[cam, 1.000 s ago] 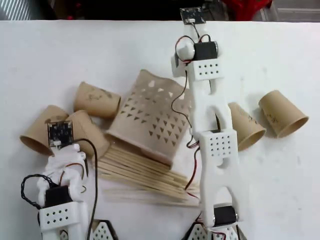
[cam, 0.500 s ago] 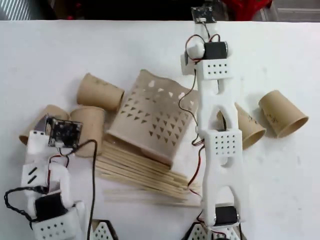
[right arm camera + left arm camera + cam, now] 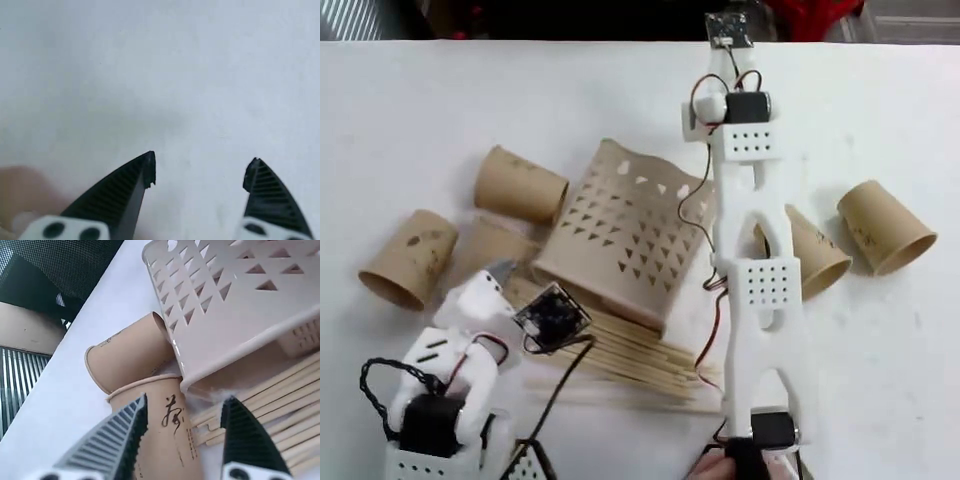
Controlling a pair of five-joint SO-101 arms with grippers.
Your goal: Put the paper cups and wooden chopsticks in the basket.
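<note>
Left hand [image 3: 186,405]: fingers apart, swung off the outer cups; now frames a brown paper cup [image 3: 160,440] just beside the tipped beige perforated basket [image 3: 240,300]. Grasp likely next.
Pale wooden chopsticks [image 3: 620,350]: on the white surface [image 3: 470,100] at the basket's rim.
Right hand [image 3: 202,160]: fingers apart, empty.

I count five paper cups [image 3: 520,185] on the counter [image 3: 450,100]: three near my left end effector [image 3: 186,407], two well apart from it. One basket [image 3: 620,230]. One pile of wooden chopsticks [image 3: 620,350], too overlapped to count singly.
</note>
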